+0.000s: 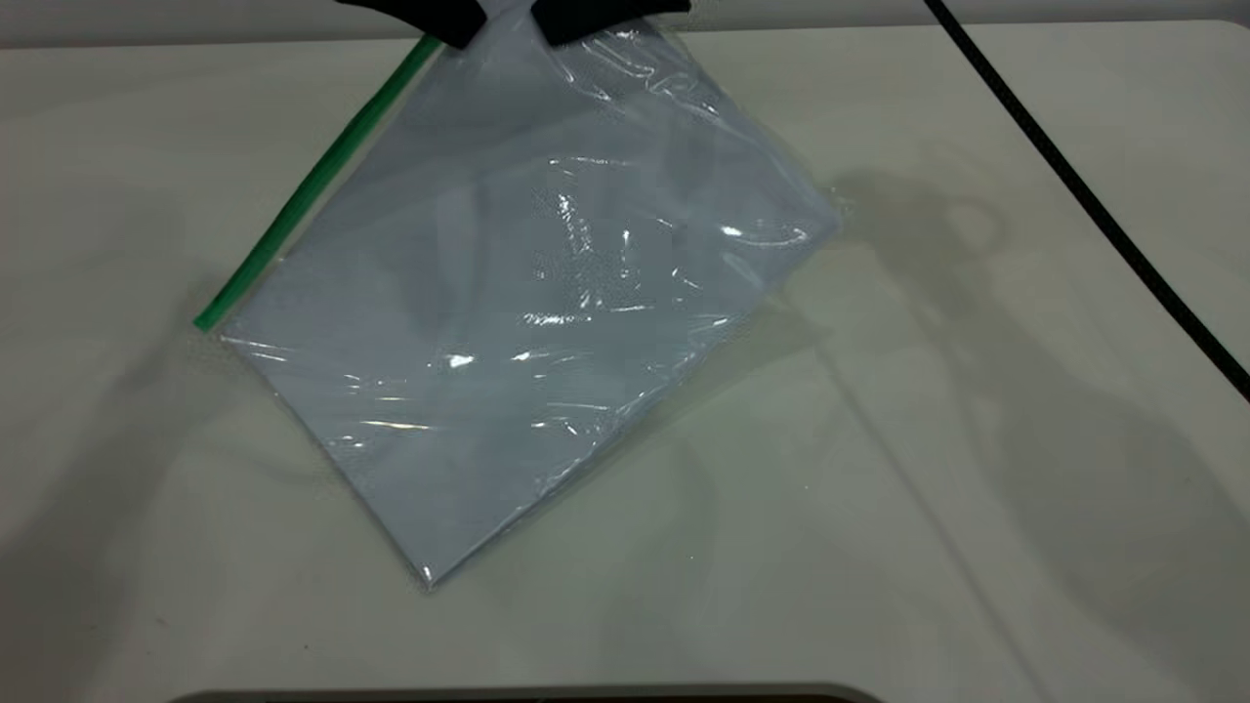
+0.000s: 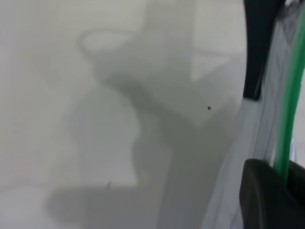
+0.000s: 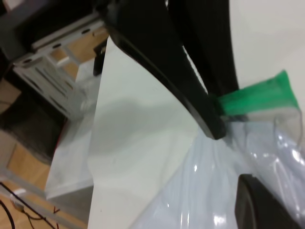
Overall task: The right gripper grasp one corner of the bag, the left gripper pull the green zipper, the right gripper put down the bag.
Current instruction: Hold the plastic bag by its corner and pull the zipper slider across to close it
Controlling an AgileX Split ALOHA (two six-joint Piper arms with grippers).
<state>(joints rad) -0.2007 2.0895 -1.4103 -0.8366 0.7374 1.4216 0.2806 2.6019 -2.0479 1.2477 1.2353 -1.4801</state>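
Observation:
The bag hangs tilted, its top corner lifted and its lowest corner resting on the table. White sheets show through it. The green zipper runs down its upper left edge. My right gripper is shut on the bag's top corner at the frame's top edge. One of its fingers lies against the bag's plastic. My left gripper is beside it, shut on the zipper's upper end. The right wrist view shows the left gripper clamped over the green strip. In the left wrist view the strip runs into the left gripper.
A black cable crosses the table's right side diagonally. A dark rounded edge lies along the table's front. Beyond the table's far edge stands a metal rack over a wooden floor.

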